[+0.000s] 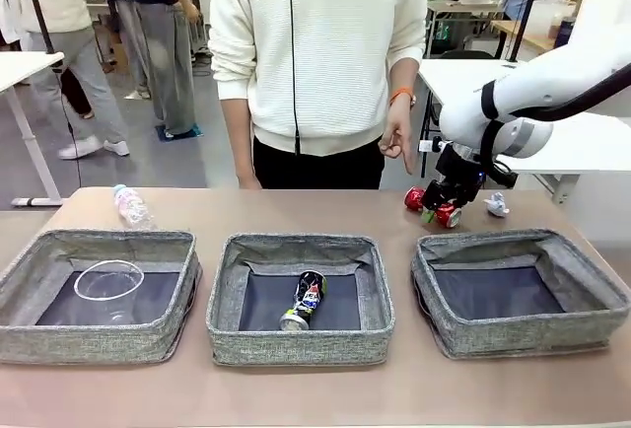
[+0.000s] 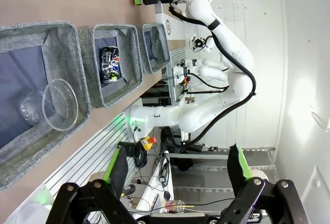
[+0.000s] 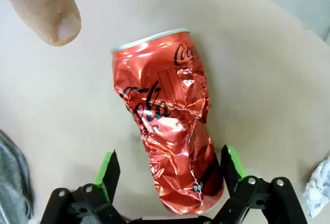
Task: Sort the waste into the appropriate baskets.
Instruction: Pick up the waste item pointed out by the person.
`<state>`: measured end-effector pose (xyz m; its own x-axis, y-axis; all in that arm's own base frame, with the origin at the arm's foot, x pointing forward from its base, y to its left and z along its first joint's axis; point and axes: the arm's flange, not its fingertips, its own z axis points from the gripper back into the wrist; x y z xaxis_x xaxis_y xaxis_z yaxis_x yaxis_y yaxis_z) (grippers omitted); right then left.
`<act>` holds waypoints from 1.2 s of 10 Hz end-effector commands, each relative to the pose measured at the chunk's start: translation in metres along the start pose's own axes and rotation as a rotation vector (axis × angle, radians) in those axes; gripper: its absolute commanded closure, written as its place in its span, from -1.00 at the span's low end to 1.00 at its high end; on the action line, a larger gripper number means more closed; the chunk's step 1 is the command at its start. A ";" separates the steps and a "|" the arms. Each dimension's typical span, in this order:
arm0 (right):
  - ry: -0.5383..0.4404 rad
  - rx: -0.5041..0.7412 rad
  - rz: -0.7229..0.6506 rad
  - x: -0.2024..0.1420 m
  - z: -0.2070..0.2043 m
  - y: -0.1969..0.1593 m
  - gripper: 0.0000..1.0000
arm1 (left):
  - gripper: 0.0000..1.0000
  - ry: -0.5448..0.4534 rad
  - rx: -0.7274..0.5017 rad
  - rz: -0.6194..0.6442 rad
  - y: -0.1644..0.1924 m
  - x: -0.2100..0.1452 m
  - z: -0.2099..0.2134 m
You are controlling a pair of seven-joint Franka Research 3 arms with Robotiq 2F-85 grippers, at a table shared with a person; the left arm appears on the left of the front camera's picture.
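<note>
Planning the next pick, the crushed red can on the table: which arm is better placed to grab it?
Right. The right gripper is open with its fingers either side of the crushed red can; the left gripper hangs far off, beyond all three baskets.

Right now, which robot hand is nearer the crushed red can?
Right. The right hand straddles the crushed red can; the left hand is far off, past the three baskets.

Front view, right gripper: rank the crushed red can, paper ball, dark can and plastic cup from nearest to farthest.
1. Crushed red can: between the open fingers of the right gripper.
2. Crumpled paper ball: on the table, just to the gripper's right.
3. Dark printed can: in the middle basket.
4. Clear plastic cup: in the left basket.
</note>
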<state>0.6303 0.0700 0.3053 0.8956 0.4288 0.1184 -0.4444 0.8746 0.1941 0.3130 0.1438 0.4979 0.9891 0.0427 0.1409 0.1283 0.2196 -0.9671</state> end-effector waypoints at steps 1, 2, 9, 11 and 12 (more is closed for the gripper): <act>-0.053 -0.015 -0.041 0.001 0.007 0.001 -1.00 | -1.00 0.006 0.006 -0.009 -0.001 -0.004 0.001; -0.054 -0.017 -0.041 0.001 0.007 0.001 -1.00 | -1.00 0.006 0.006 -0.009 -0.001 -0.004 0.001; -0.060 -0.024 -0.141 0.000 0.012 0.000 0.57 | -1.00 0.006 0.006 -0.009 -0.001 -0.004 0.001; -0.026 -0.038 -0.118 0.003 0.011 0.002 0.57 | -1.00 0.006 0.006 -0.009 -0.001 -0.004 0.001; -0.029 -0.041 -0.118 0.002 0.012 0.001 0.57 | -1.00 0.006 0.006 -0.009 -0.001 -0.004 0.001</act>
<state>0.6352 0.0677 0.3197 0.9352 0.3176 0.1566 -0.3439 0.9201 0.1876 0.3130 0.1438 0.4979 0.9891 0.0427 0.1409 0.1283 0.2196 -0.9671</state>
